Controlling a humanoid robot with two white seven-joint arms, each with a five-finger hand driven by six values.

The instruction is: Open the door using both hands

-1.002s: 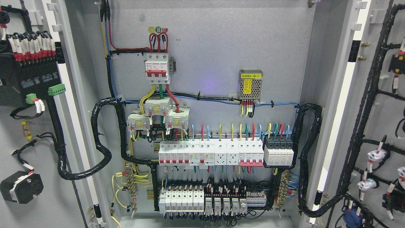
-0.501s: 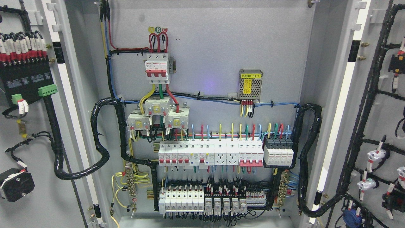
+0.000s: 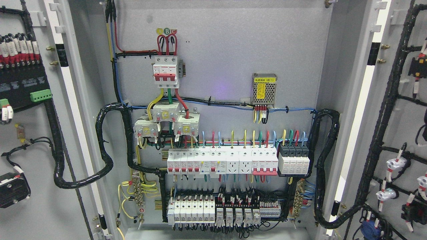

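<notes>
No robot hands or fingers are showing, so their state cannot be told. The 2 doors are standing tall and swung wide: left door (image 3: 30,160) at 9 o'clock, right door (image 3: 400,116) at 3 o'clock. The cabinet (image 3: 227,43) is holding white breakers (image 3: 222,161) and black cables (image 3: 106,146).

Left door (image 3: 30,160) and right door (image 3: 397,126) stand open; breakers (image 3: 222,161) fill the cabinet (image 3: 233,40).
</notes>
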